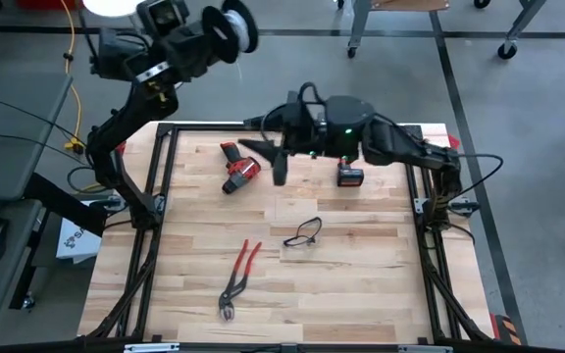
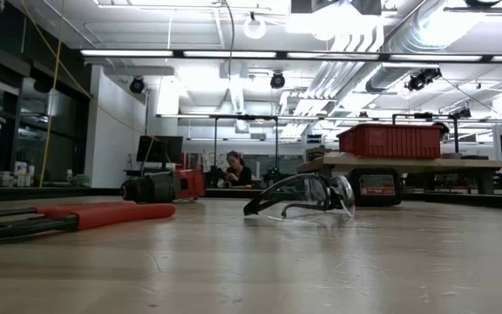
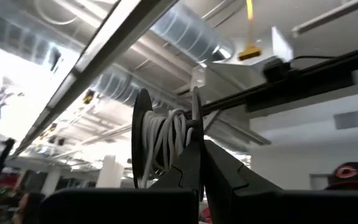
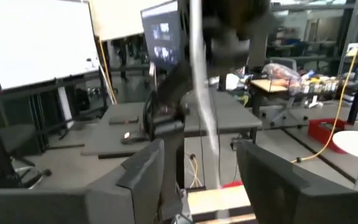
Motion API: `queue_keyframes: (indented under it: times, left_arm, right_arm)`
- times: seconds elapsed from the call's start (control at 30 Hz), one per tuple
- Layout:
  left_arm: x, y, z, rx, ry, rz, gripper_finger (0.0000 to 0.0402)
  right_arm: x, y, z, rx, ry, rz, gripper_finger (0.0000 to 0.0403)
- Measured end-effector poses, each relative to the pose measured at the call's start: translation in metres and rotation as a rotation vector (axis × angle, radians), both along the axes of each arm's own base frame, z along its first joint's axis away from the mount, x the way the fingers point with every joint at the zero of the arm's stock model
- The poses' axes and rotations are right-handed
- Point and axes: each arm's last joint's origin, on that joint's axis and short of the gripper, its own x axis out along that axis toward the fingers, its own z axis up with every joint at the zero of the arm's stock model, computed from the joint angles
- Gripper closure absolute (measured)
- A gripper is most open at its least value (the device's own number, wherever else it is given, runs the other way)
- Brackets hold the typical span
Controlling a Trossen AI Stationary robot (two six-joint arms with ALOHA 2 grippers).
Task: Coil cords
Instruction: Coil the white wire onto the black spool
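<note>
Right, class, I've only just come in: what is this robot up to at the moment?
It is coiling a cord. The left gripper, raised beyond the table's far left corner, is shut on a small black spool with white cord wound round it. The right gripper stands open over the table's far edge, with a blurred white strand hanging between its fingers. A drill, pliers and safety glasses lie untouched.

White cord [image 3: 163, 138] is seen wound on a black spool [image 3: 143, 134]. On the pale wooden table [image 1: 361, 284], red-handled pliers [image 1: 239, 277], a red-and-black drill [image 1: 237, 169] and clear black-framed safety glasses [image 1: 303, 232] are shown.
</note>
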Motion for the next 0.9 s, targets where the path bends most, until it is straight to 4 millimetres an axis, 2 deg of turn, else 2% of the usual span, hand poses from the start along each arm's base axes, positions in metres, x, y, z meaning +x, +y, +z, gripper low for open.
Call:
queue_keyframes:
  times: [0.33, 0.47, 0.6, 0.73, 0.9]
  left_arm:
    - [0.001, 0.000, -0.001, -0.005, 0.013, -0.009, 0.0401]
    - [-0.002, 0.002, 0.001, -0.009, 0.007, -0.011, 0.0401]
    - [0.000, 0.002, 0.000, -0.009, 0.012, -0.007, 0.0401]
    - [-0.002, 0.004, 0.000, -0.007, 0.007, 0.001, 0.0401]
    - [-0.010, 0.013, 0.002, -0.007, 0.009, 0.044, 0.0401]
  right_arm:
    - [0.015, 0.002, -0.013, -0.040, 0.035, 0.043, 0.0202]
    - [0.013, 0.002, -0.012, -0.048, 0.036, 0.047, 0.0215]
    - [0.013, 0.002, -0.013, -0.050, 0.045, 0.050, 0.0269]
    - [0.012, 0.005, -0.012, -0.053, 0.048, 0.057, 0.0376]
    - [0.003, 0.016, -0.007, -0.053, 0.056, 0.091, 0.0400]
